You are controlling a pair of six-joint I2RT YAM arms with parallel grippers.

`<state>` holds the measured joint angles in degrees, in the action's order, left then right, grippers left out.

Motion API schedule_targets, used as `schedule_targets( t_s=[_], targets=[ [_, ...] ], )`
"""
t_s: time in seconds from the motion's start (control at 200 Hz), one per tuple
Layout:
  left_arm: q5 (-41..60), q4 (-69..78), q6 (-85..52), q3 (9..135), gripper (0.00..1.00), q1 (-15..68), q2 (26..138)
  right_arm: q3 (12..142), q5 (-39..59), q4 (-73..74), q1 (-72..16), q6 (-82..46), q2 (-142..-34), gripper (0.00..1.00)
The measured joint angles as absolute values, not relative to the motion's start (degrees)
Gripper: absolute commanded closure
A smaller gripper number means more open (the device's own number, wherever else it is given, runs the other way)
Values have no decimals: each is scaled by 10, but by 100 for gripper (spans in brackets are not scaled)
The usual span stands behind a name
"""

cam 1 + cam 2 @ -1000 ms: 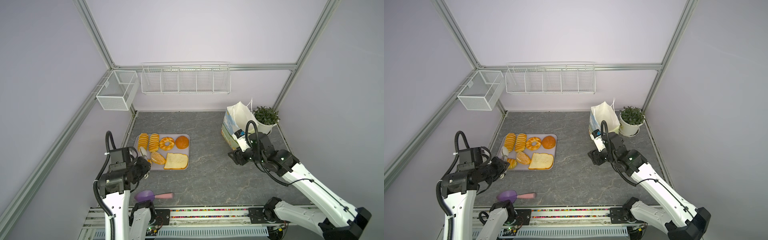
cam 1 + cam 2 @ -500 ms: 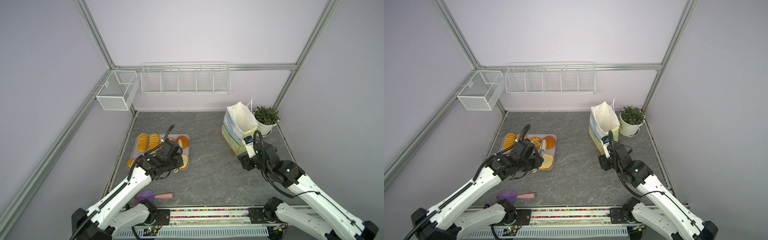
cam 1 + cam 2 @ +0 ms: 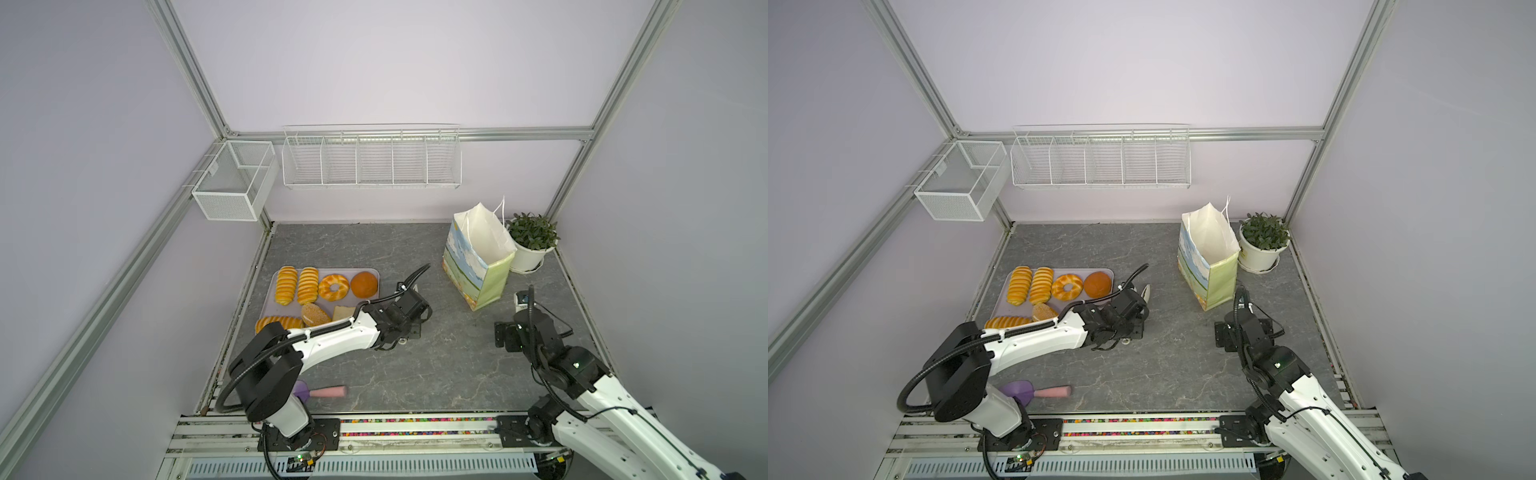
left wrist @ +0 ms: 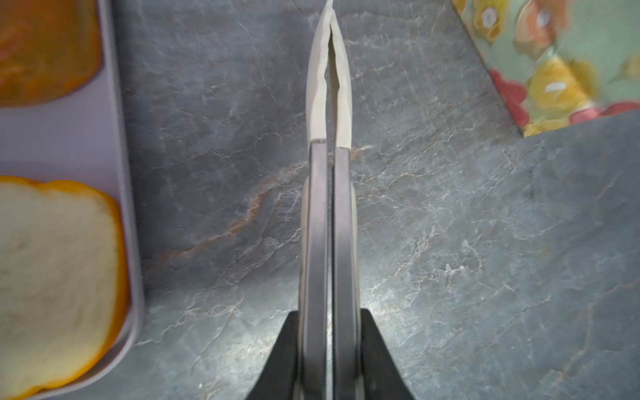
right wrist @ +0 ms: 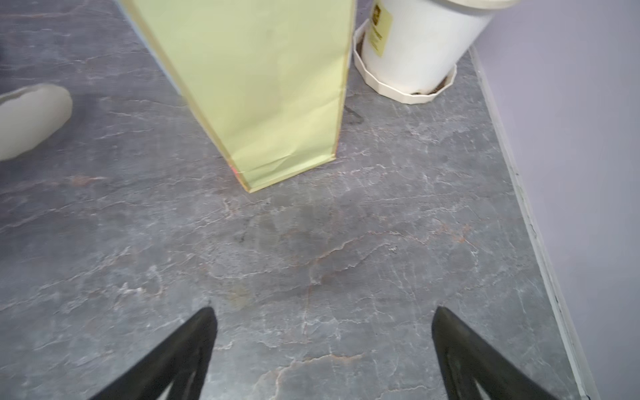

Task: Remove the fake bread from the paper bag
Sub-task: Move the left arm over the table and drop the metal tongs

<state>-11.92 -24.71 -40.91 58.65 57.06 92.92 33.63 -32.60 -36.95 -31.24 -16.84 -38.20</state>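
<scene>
Loaves (image 3: pixel 286 286), ridged and golden, lie on flat tray (image 3: pixel 345 271); left jaws pinched together, right jaws spread wide.

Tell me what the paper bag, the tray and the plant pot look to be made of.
Paper bag: thin printed paper, matte; its green side shows creases near the base.
Tray: probably plastic, pale lilac, smooth, with a rounded raised rim.
Plant pot: white and smooth, standing in a faceted saucer; plastic or glazed ceramic, I cannot tell which.
</scene>
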Motion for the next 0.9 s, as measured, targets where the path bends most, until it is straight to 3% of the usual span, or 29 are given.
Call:
schedule_targets(
  t_s=[0.295, 0.315, 0.465, 0.745, 0.9],
  targets=[
    [-133, -234, -413, 617, 54, 600, 1032, 328, -355, -323, -261, -173, -374, 11],
    [-133, -235, -415, 617, 44, 601, 1033, 326, -358, -318, -259, -171, -374, 11],
    [-143, -245, -408, 632, 26, 603, 1030, 307, -373, -279, -245, -146, -378, 11],
    [-203, -309, -374, 667, 23, 603, 977, 288, -366, -182, -188, -98, -409, 11],
    [-269, -344, -314, 684, 16, 594, 923, 249, -357, -102, -155, -72, -432, 11]
  ],
)
